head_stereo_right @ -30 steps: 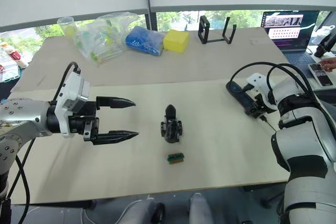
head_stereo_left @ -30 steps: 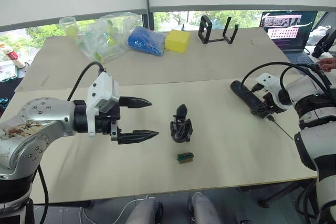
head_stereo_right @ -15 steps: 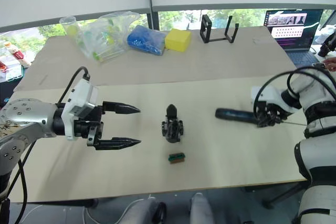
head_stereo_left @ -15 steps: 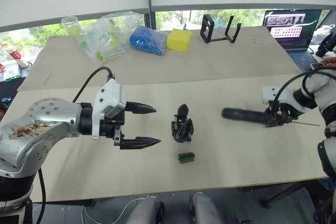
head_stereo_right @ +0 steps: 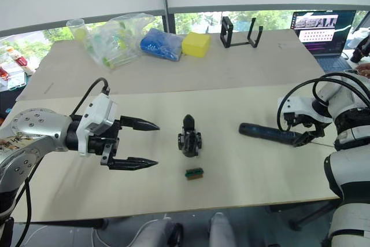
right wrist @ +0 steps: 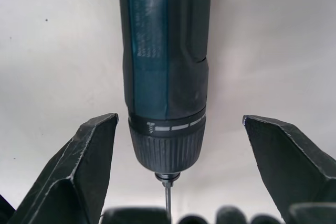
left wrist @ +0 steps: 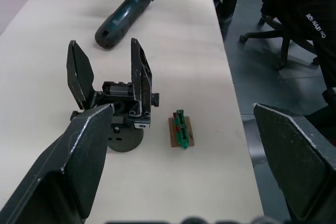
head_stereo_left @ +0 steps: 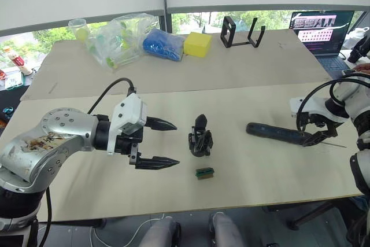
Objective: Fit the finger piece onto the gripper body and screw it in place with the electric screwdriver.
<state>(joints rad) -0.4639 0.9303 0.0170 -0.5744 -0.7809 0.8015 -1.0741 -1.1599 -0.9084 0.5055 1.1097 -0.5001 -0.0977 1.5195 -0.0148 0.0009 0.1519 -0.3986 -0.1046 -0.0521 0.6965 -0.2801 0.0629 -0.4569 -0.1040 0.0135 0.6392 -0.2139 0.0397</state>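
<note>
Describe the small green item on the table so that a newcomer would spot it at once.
Start at the near pale table, between the two arms. At its middle stands the gripper body, black with upright fingers. Just nearer the robot, apart from it, lies the small green block: the only green thing on this table, lying flat, far smaller than the electric screwdriver to its right.

Left end effector (head_stereo_left: 160, 143) spread wide; right end effector (head_stereo_left: 321, 130) spread.
</note>
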